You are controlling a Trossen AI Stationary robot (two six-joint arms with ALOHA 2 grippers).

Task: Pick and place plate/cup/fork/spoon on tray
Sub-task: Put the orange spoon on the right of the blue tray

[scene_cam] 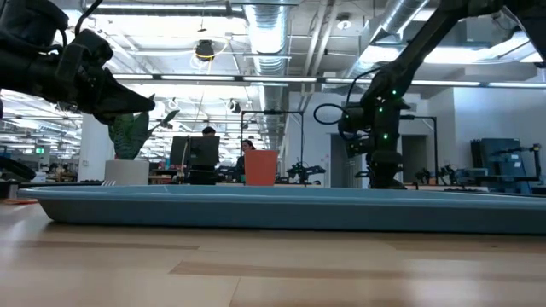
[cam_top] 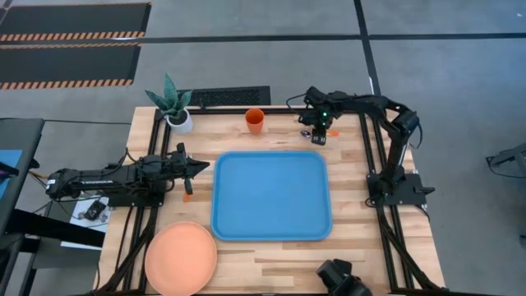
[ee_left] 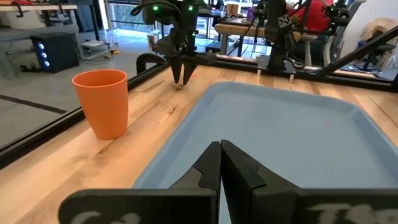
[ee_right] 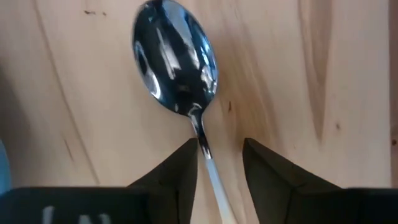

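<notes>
The spoon [ee_right: 176, 59] lies on the table past the light-blue tray's [cam_top: 271, 195] far right corner, its bowl up. My right gripper [ee_right: 221, 155] is open and points down, one finger on each side of the spoon's neck [ee_right: 202, 146]; it also shows in the high view [cam_top: 319, 136]. My left gripper [ee_left: 221, 163] is shut and empty, held above the tray's left edge [cam_top: 197, 167]. The orange cup [cam_top: 255, 121] stands upright beyond the tray's far edge. The salmon plate [cam_top: 181, 257] lies flat at the near left. A thin orange handle [cam_top: 187, 195], apparently the fork's, lies left of the tray.
A white pot with a green spiky plant [cam_top: 177, 107] stands at the far left corner. A dark grille [cam_top: 230, 96] lies along the far edge. The table's black frame rails run along the left [cam_top: 156, 148] and right [cam_top: 370, 156] sides.
</notes>
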